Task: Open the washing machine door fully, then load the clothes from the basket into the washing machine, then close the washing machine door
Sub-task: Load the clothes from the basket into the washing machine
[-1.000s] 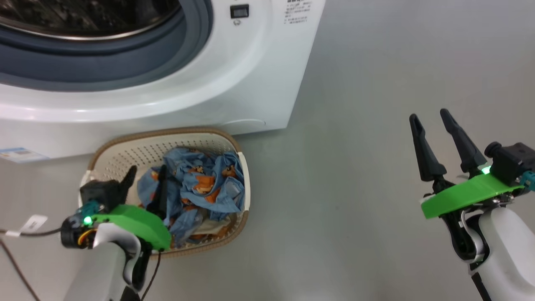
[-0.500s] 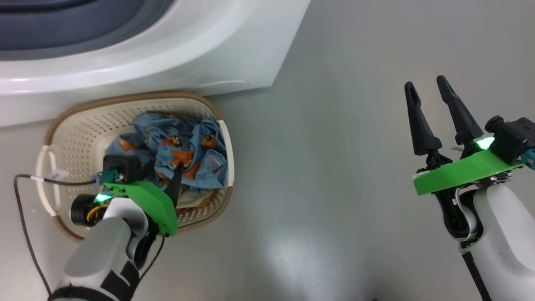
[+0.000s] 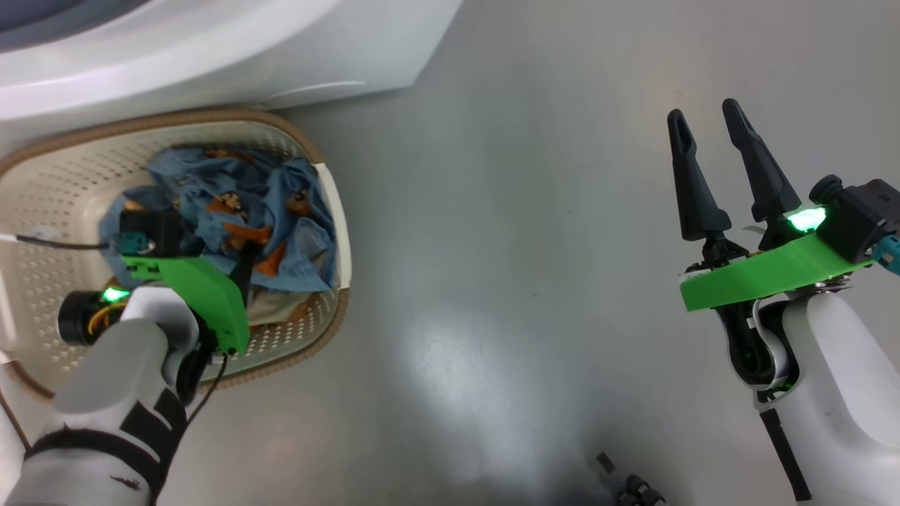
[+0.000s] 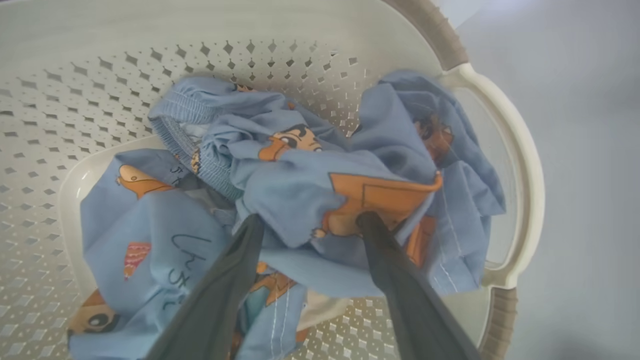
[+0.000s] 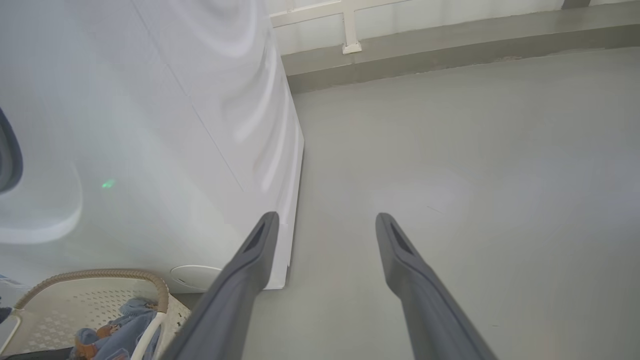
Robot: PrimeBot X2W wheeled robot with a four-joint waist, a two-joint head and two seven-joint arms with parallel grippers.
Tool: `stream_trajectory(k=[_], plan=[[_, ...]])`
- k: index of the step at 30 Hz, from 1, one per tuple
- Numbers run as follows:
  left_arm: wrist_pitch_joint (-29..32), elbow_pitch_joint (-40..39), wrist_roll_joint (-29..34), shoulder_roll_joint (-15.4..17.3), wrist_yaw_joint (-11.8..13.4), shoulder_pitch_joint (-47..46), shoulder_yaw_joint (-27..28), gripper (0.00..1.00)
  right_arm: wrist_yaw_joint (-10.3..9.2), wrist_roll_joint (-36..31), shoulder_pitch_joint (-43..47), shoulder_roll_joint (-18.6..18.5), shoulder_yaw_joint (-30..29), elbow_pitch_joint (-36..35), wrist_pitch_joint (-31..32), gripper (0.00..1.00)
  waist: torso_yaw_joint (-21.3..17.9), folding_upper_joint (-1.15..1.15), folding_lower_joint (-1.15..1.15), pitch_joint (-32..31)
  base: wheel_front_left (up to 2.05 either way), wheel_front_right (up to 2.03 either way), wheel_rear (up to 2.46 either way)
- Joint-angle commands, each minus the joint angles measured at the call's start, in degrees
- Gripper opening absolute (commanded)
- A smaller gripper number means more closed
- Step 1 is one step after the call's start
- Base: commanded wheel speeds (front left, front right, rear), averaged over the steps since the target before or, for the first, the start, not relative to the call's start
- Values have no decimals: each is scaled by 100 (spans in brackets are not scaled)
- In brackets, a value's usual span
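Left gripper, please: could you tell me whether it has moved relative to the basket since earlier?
Yes: judged against the basket, the left gripper has come down within its rim, open, onto the clothes.

A: Arms?
B: Pale grey forearms (image 3: 837,393), black bands on the left one; bright green wrist plates (image 3: 759,277) with glowing green lights (image 3: 805,219).
A: And the fingers (image 3: 692,190)?
B: Long, dark, tapered. Black camera block (image 3: 854,214), teal plug (image 3: 131,243), thin brown cable (image 3: 56,244).

washing machine (image 3: 211,49): cut by head view's top edge | basket (image 3: 56,183): left side past frame edge | cream-white piece (image 3: 271,308): mostly under blue clothes (image 4: 300,185) | left end effector (image 4: 311,220): one finger behind green mount (image 3: 204,295), head view | dark bits (image 3: 633,488): too small to tell
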Motion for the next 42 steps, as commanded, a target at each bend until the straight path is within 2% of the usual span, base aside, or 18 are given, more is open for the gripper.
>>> stream_trajectory(k=[1, 10, 16, 17, 18, 19, 20, 31, 42], plan=[[5, 3, -56, 191, -27, -76, 69, 100, 32, -45, 106, 7, 66, -142, -51, 100, -172, 0, 0, 200, 0, 0, 0], [230, 321, -276, 299, -27, -581, -182, 100, 32, -61, 35, 139, 108, -233, -51, 100, -356, 0, 0, 617, 0, 0, 0], [419, 697, -422, 290, -27, -867, -159, 100, 32, -64, -8, 180, 144, -269, -51, 100, -461, 0, 0, 804, 0, 0, 0], [407, 734, -439, 285, -27, -899, -147, 87, 32, -67, -7, 188, 148, -273, -51, 100, -474, 0, 0, 817, 0, 0, 0], [394, 766, -458, 278, -27, -919, -136, 36, 32, -72, 0, 197, 151, -277, -51, 100, -484, 0, 0, 824, 0, 0, 0], [376, 792, -465, 276, -27, -936, -134, 3, 32, -77, 6, 205, 150, -281, -51, 100, -491, 0, 0, 828, 0, 0, 0], [352, 816, -466, 272, -27, -950, -135, 0, 32, -80, 12, 210, 147, -281, -51, 100, -494, 0, 0, 827, 0, 0, 0], [-149, 673, -715, 113, -27, -710, -170, 0, 32, -73, -3, 132, 159, -208, -51, 100, -338, 0, 0, 493, 0, 0, 0], [-597, -12, -1285, 69, -27, -19, -452, 0, 32, -22, 140, -1, 199, -73, -51, 100, -74, 0, 0, -393, 0, 0, 0]])
